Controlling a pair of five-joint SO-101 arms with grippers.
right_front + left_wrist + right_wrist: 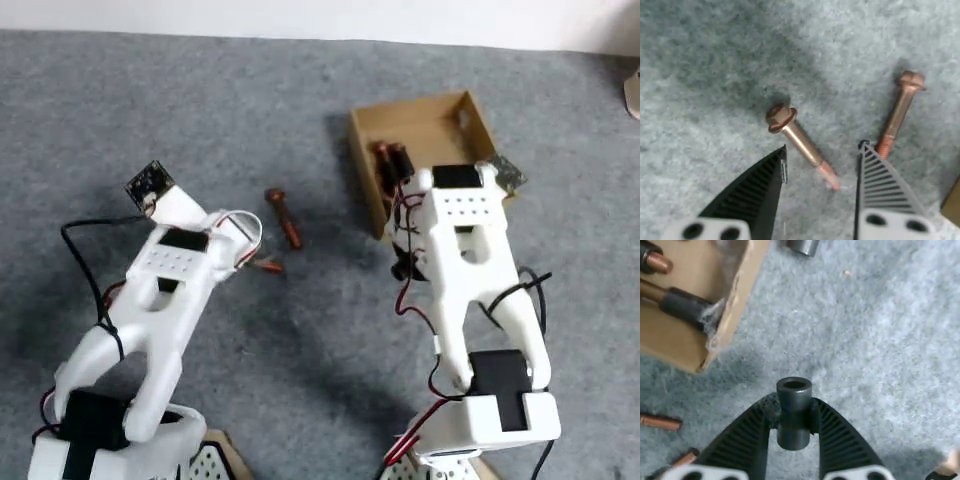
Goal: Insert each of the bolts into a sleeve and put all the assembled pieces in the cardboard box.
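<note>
The left gripper (823, 147) stands open over the grey carpet (300, 100), its two ribbed fingers (765, 190) spread wide; between them lies the threaded end of a copper bolt (800, 145), touching neither finger, its flanged head pointing away from the gripper. A second bolt (900, 112) lies near it on the carpet, head also away, its threaded end just beside the tip of the other finger (on that finger's outer side, so not between the jaws). From the high view the first bolt (268, 266) sits right at the end of the left arm (170, 270); the second bolt (283, 218) lies a little further out, between that arm and the cardboard box (365, 170).

The right gripper (794, 415) is clamped on a dark sleeve (794, 405) — held upright, its open bore facing up, the fingers pressing on its lower half; it hangs above the carpet just outside the box's corner (740, 295). Inside the box lie the assembled pieces (682, 307) — dark sleeves with copper bolts through them, resting along one wall; the high view shows them as well (390, 165). A loose sleeve (802, 246) lies on the carpet outside the box, well apart from the held one. The right arm (465, 250) reaches up beside the box's near wall.
</note>
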